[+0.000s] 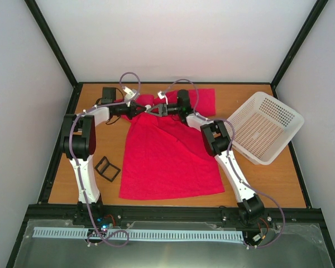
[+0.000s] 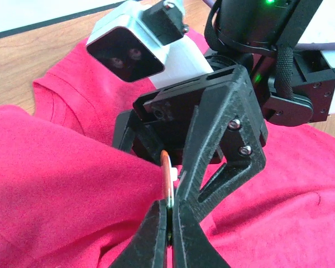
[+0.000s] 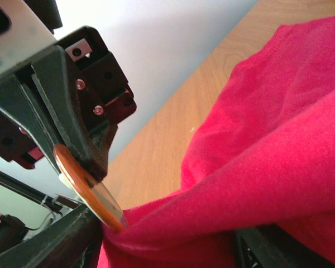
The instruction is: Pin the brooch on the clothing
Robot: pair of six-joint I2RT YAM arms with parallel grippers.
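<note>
The left gripper (image 2: 169, 209) is pinched fully closed on the brooch (image 2: 167, 173), holding it on edge against the red shirt (image 2: 61, 190). The right gripper (image 3: 164, 245) faces it, jaws apart on either side of a raised fold of shirt beside the brooch. Beneath both lies a wooden table (image 1: 268, 178), enclosed by white walls (image 1: 173, 39). A white basket (image 1: 265, 125) sits well beyond the right gripper.

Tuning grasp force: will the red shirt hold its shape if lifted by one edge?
Probably not: the T-shirt bunches into soft folds by the brooch, so it looks floppy. Likely light; it lies thin and flat on the table. Pushed, it should wrinkle, not slide.
</note>
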